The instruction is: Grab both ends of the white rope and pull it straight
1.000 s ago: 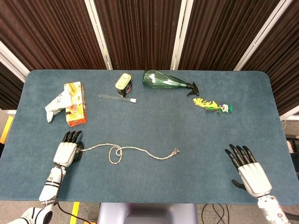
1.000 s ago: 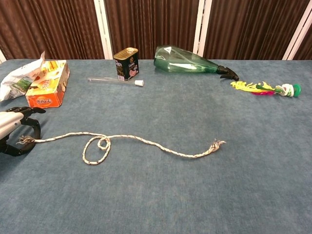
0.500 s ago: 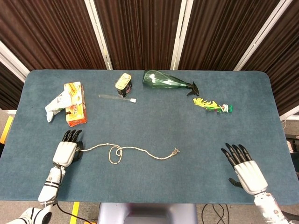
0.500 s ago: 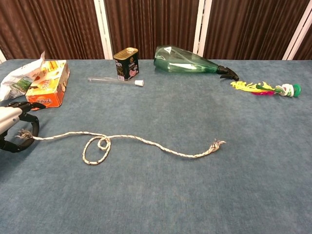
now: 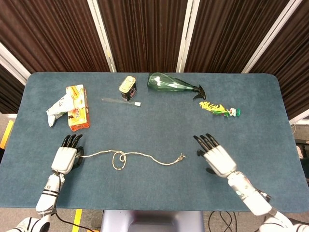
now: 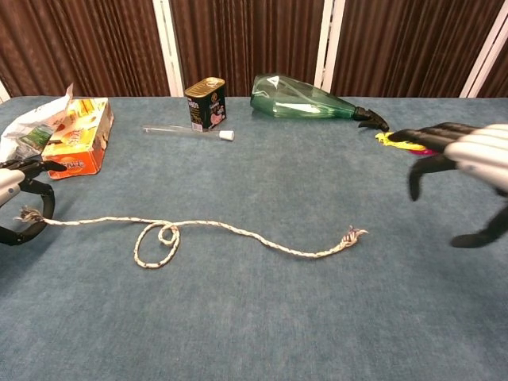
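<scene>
The left hand (image 5: 66, 155) pinches the frayed end at nine o'clock of the white rope (image 5: 130, 158), anchoring it, while the rope loops mid-table and its free end lies just beside the right hand (image 5: 216, 156), fingers spread wide, empty, poised to grasp

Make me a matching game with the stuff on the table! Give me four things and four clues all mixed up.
Things:
1. white rope
2. green bottle
3. tin can
4. orange box

Clues:
A. lying on its side
B. has a loop in it
C. next to a crinkly bag
D. standing up

Pairs: 1-B, 2-A, 3-D, 4-C
</scene>
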`<state>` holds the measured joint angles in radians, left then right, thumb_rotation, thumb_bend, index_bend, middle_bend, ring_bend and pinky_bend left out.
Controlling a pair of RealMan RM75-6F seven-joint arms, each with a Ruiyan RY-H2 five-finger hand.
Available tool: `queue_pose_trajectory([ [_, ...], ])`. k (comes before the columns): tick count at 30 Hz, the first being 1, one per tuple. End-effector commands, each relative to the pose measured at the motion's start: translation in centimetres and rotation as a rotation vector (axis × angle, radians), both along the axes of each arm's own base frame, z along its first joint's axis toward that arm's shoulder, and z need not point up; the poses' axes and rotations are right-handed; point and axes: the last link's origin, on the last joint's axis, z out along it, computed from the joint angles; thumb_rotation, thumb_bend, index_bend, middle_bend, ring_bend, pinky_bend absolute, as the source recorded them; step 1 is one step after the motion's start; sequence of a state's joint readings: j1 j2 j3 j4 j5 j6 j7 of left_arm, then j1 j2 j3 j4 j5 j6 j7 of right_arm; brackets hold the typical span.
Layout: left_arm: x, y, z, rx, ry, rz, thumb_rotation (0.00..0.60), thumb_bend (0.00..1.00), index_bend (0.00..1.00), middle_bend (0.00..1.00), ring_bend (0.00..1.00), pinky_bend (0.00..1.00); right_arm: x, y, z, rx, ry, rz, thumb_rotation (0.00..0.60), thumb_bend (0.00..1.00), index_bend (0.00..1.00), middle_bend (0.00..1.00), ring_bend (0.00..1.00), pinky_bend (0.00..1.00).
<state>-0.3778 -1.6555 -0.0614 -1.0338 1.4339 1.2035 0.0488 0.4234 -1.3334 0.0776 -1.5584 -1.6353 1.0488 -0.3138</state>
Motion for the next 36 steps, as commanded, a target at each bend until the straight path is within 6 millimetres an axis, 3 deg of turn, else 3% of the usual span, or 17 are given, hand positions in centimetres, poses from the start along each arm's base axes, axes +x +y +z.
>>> queue_pose_trajectory([
  [1,-0.1,0.0,0.2,0.002,-0.001,0.001,0.600,0.45,0.59,0.08,0.00,0.03,2.1,-1.8,-2.5,0.024,0.040,0.025,0.600,0.23,0.53,0.00,0.00,0.00],
  [10,-0.1,0.2,0.3,-0.002,-0.005,0.002,0.600,0.45,0.59,0.08,0.00,0.03,3.5,-3.1,-5.9,0.062,0.103,0.022,0.600,0.30,0.55,0.00,0.00,0.00],
  [19,-0.2,0.4,0.4,-0.001,0.008,0.005,0.600,0.45,0.60,0.08,0.00,0.03,4.2,-3.9,-8.0,0.087,0.124,-0.003,0.600,0.34,0.57,0.00,0.00,0.00],
  [36,-0.4,0.4,0.4,0.002,0.013,0.009,0.600,0.46,0.60,0.07,0.00,0.03,4.5,-4.3,-9.7,0.088,0.160,-0.010,0.600,0.41,0.63,0.00,0.00,0.00],
])
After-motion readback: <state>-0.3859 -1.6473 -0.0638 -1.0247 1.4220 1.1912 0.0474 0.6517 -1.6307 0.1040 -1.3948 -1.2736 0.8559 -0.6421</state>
